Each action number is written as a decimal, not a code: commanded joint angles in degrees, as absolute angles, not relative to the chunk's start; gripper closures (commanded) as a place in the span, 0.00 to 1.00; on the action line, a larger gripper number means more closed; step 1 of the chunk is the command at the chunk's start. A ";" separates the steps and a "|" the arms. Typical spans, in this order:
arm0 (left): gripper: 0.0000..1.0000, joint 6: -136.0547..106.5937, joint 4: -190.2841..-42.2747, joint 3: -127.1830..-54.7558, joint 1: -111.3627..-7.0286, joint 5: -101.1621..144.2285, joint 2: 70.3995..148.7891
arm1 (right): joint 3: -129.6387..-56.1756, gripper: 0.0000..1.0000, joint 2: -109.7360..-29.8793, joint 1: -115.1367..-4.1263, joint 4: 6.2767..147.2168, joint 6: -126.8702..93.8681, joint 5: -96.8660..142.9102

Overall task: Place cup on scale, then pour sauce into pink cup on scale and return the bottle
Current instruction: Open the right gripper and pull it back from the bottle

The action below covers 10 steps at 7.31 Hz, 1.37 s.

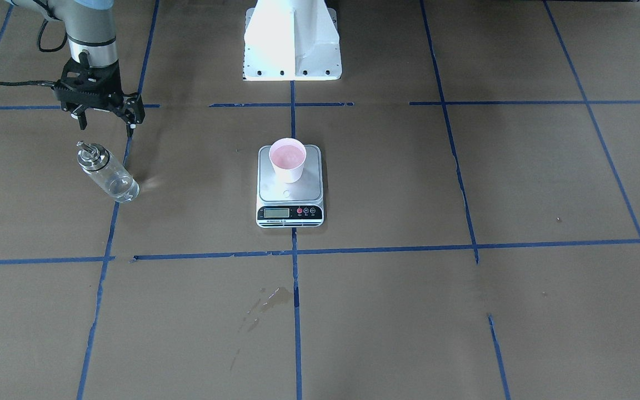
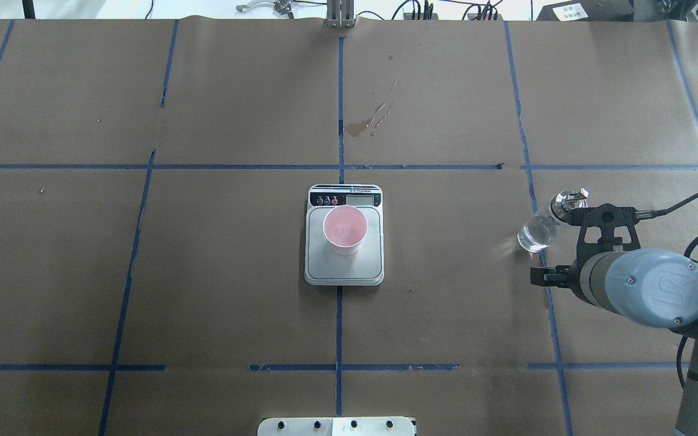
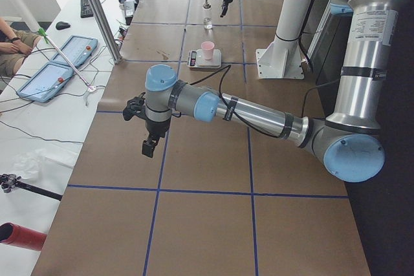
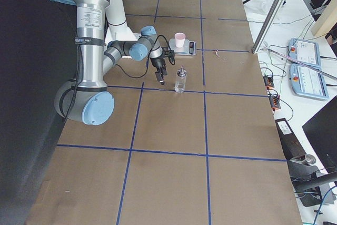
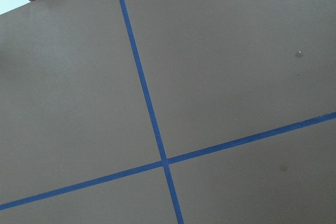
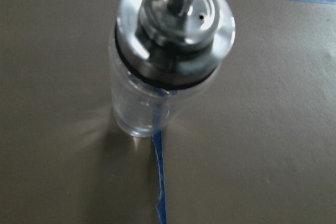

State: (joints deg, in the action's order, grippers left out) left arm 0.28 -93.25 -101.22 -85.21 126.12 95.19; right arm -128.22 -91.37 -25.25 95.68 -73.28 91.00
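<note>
While the cup (image 1: 288, 158) sits on the scale (image 1: 289, 193) and the bottle (image 1: 108, 172) stands by the released right hand (image 1: 106, 129), any pour is unclear.

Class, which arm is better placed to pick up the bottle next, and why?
Right. The right gripper hangs open close by the upright bottle, which fills its wrist view. The left gripper is far off, at the other end of the table.
</note>
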 commanded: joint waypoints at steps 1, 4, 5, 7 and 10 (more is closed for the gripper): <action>0.00 0.35 -93.25 -101.34 -85.51 126.12 95.19 | -134.61 0.00 -85.19 -29.26 114.61 -65.52 100.01; 0.00 0.53 -93.25 -101.25 -85.43 125.95 95.10 | -139.48 0.00 -74.03 -43.53 134.17 -46.04 113.51; 0.00 0.53 -93.25 -101.25 -85.43 125.95 95.18 | -139.40 0.00 -74.00 -47.51 134.47 -39.09 115.29; 0.00 0.53 -93.25 -101.34 -85.43 126.21 95.19 | -136.60 0.00 -74.44 -55.33 133.95 -27.13 116.36; 0.00 0.70 -93.34 -101.34 -85.43 126.21 95.19 | -126.51 0.00 -74.53 -72.36 133.86 -2.91 124.60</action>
State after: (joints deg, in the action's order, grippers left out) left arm 0.57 -93.32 -101.38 -85.43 126.20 95.19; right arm -131.08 -74.46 -64.93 133.88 -14.04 120.82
